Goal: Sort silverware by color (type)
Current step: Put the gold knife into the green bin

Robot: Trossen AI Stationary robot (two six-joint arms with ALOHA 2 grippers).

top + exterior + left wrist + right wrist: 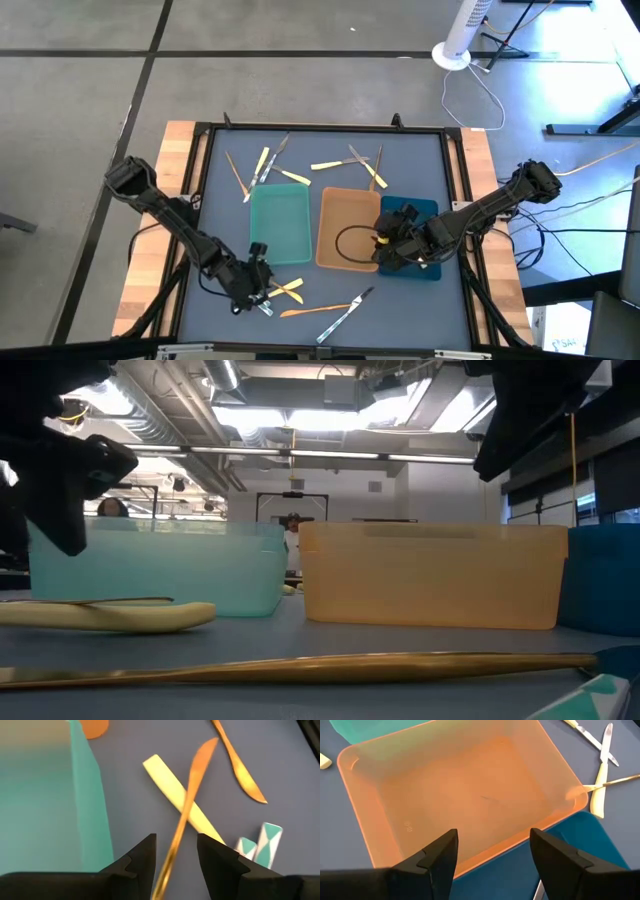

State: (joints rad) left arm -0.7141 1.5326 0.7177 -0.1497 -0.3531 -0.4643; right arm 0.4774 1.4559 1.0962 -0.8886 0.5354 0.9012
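Near the table's near edge, my left gripper (255,283) (176,845) is open above a slim gold utensil (192,785). Its fingers stand on either side of the utensil without touching it. The gold one lies crossed over a pale yellow handle (175,795), and another gold utensil (240,775) lies beside them. My right gripper (385,245) (492,840) is open and holds nothing, hovering over the tan tray (445,785), where no silverware shows. More silverware (330,165) lies scattered near the far edge, and a silver piece (350,310) lies near the near edge.
The teal tray (280,225), tan tray (345,200) and dark-blue tray (425,208) stand side by side mid-table. Two teal-and-white patterned ends (257,842) lie close to the left gripper. A long gold utensil (300,665) lies along the near edge. A white fan base (452,55) stands on the floor.
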